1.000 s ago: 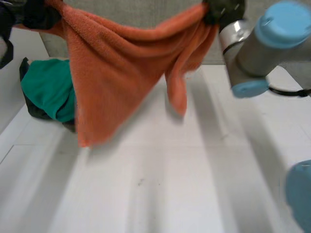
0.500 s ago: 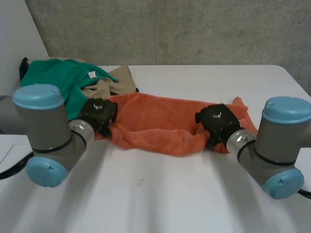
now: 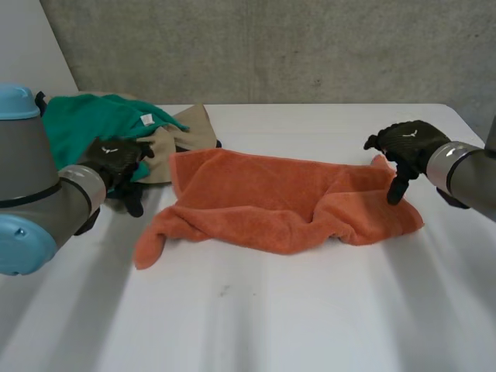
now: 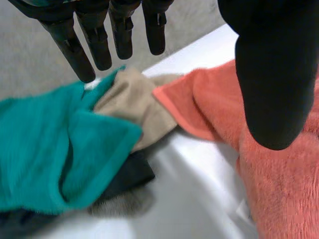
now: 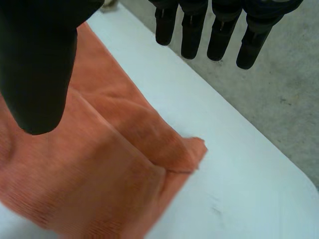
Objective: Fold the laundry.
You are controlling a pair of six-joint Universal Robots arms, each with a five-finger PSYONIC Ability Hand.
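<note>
Nearest me is a strip of white table [image 3: 256,325]. Just past it the orange towel [image 3: 271,205] lies spread out but rumpled. Its near edge is bunched and rolled, and one corner trails off toward me, below the left fingertips. My left hand [image 3: 116,164] hangs just off that end of the towel with its fingers straight, well apart from the thumb, and nothing in them. On its wrist cam the towel's far corner sits between thumb and fingertips. My right hand [image 3: 404,146] is the same deal over the other end: fingers straight, thumb wide, empty. There's a crease ridge running under the gap between its thumb and fingers, and I can't tell if a fingertip brushes the cloth. Out beyond the left fingertips is the waiting pile, a green cloth [image 3: 81,128], a beige cloth [image 3: 184,138] and something dark [image 4: 127,172] underneath them. So I'd call this barely started. The towel's laid out with no fold in it yet, it probably needs smoothing first, and the heap looks unsorted.
</note>
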